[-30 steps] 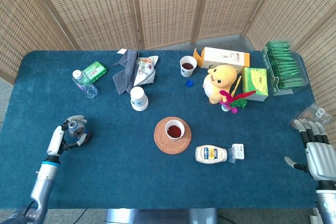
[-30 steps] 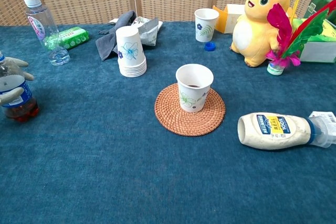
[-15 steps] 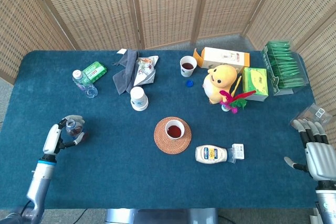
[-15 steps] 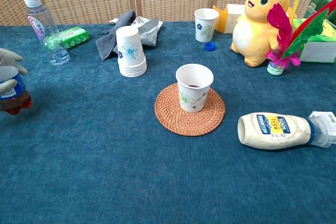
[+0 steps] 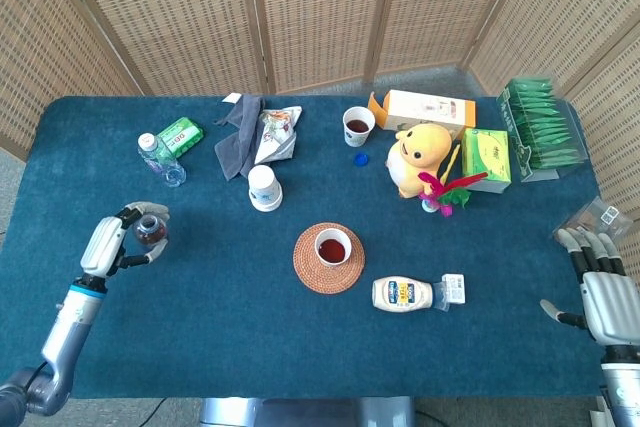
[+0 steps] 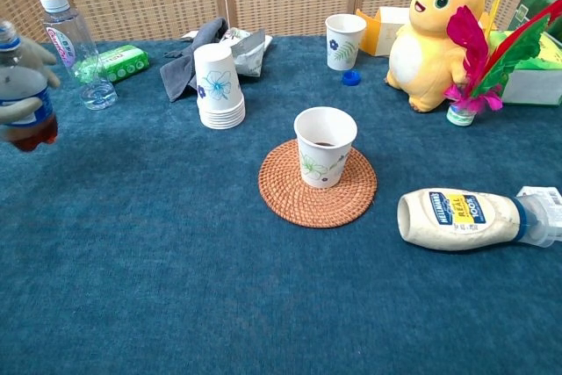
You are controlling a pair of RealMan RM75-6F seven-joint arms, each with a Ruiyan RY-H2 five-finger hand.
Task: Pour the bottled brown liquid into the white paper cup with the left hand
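The left robot hand (image 5: 112, 240) grips the bottle of brown liquid (image 6: 24, 90) near the left edge of the worktop (image 5: 200, 317), its fingers wrapped round the bottle's body. In the chest view the bottle is upright and clear of the cloth surface, with the brown liquid sitting in its bottom part (the blue label sits above that).

The white paper cup (image 6: 324, 146) stands upright on a round woven coaster (image 6: 317, 184) about the middle of the worktop, well apart from the held bottle. The head view shows dark liquid inside it.

The right robot hand (image 5: 604, 287) is at the right edge of the worktop, fingers extended and apart, grasping nothing.

Toward the far edge, a stack of paper cups (image 6: 218, 87) stands upside down beside a grey cloth (image 6: 189, 59). A second cup with dark liquid (image 5: 357, 125) stands near a blue cap (image 6: 351, 77). A clear water bottle (image 6: 73, 43) stands near the far-left corner, beside a green packet (image 6: 115, 61). A yellow plush toy (image 6: 436, 37) sits toward the far right, and a mayonnaise bottle (image 6: 461, 219) lies on its side to the right of the coaster.
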